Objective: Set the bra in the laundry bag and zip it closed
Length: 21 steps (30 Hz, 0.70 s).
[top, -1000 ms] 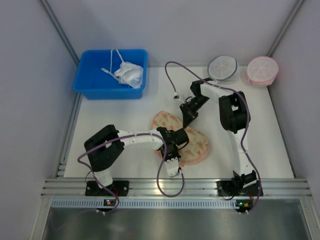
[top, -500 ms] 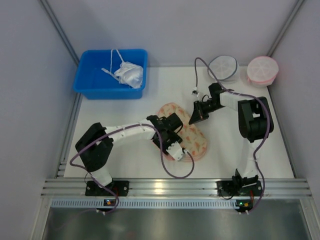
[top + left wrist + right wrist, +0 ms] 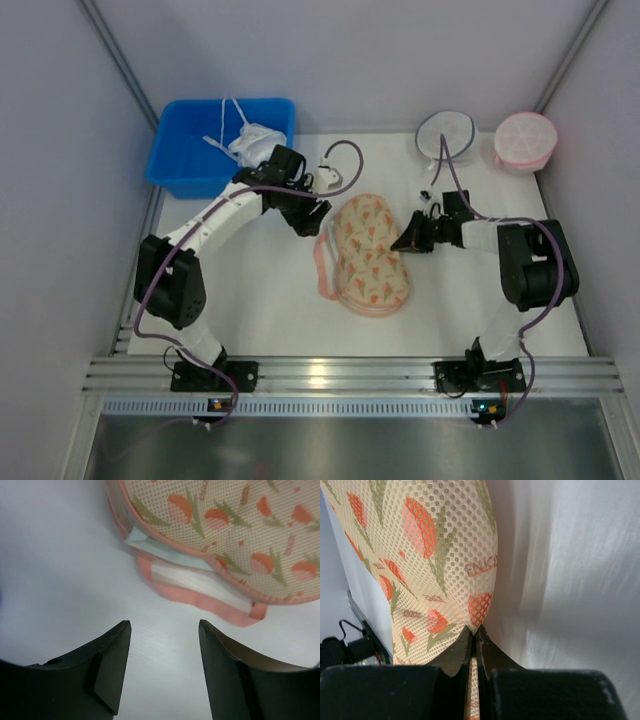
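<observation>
The laundry bag [image 3: 367, 255], a peach floral figure-eight case with a pink rim, lies flat on the white table. Its lid is down, and in the left wrist view a pale strip [image 3: 192, 582] shows in the bag's [image 3: 240, 525] rim gap; I cannot tell whether that is lining or the bra. Otherwise the bra is hidden. My left gripper [image 3: 308, 222] [image 3: 164, 624] is open and empty, just off the bag's far left edge. My right gripper [image 3: 406, 241] [image 3: 474, 629] is shut on a pinch of the bag's mesh cover [image 3: 430, 555] at its right side.
A blue bin [image 3: 190, 165] stands at the back left with a white string-strap bra [image 3: 258, 147] in it. A round white mesh pouch [image 3: 446, 135] and a round pink pouch [image 3: 525, 140] sit at the back right. Walls close in both sides.
The left gripper opened, let go of the bag and swung from its near side to its far left. The right gripper shut on the bag's right edge. The bag turned and shifted.
</observation>
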{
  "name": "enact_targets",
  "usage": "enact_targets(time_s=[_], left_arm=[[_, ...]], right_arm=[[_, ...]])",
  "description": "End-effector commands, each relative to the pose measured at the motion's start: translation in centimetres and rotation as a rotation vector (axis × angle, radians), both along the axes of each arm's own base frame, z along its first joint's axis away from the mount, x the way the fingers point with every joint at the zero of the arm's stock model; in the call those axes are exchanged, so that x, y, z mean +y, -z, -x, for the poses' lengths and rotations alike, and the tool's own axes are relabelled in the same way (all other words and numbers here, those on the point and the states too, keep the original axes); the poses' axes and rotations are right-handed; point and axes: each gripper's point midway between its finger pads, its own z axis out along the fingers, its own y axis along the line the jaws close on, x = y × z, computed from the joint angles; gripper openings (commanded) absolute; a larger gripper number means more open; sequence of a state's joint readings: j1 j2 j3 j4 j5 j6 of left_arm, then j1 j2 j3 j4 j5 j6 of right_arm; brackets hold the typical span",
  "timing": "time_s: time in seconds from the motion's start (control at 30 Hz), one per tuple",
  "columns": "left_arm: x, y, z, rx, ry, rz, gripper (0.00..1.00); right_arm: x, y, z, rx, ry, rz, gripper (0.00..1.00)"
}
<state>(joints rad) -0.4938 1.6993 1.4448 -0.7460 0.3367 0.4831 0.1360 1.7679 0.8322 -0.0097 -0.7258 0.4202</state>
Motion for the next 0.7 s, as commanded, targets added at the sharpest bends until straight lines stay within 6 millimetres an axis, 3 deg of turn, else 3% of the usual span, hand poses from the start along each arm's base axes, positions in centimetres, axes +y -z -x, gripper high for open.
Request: enact_targets(time_s=[0.0, 0.1, 0.27, 0.47, 0.53, 0.57, 0.6, 0.67], left_arm=[[-4.2, -0.4, 2.6, 0.308, -0.213, 0.278, 0.64], [-5.0, 0.9, 3.5, 0.411, -0.333, 0.327, 0.65], [-6.4, 4.3, 3.5, 0.493, -0.459, 0.327, 0.66], [-8.6, 7.3, 3.4, 0.552, -0.483, 0.310, 0.63], [-8.8, 8.8, 3.5, 0.563, -0.492, 0.274, 0.53], [-9.0, 9.2, 3.3, 0.563, -0.492, 0.269, 0.46], [-8.7, 9.7, 3.0, 0.551, -0.506, 0.253, 0.31], [-7.8, 11.1, 2.6, 0.513, -0.529, 0.201, 0.21]], right_arm=[[-0.1, -3.4, -2.7, -0.142, 0.118, -0.001, 0.00], [-0.9, -3.5, -2.4, -0.155, 0.184, 0.032, 0.00], [-0.8, -3.3, -1.5, -0.163, 0.194, 0.042, 0.00], [-0.8, -3.0, -1.4, -0.157, 0.187, 0.052, 0.00], [-0.7, -2.9, -1.3, -0.160, 0.182, 0.053, 0.00], [-0.6, -2.9, -1.3, -0.161, 0.176, 0.055, 0.00], [-0.6, -3.0, -1.4, -0.170, 0.170, 0.057, 0.00], [-0.7, -3.2, -1.5, -0.184, 0.156, 0.070, 0.05]])
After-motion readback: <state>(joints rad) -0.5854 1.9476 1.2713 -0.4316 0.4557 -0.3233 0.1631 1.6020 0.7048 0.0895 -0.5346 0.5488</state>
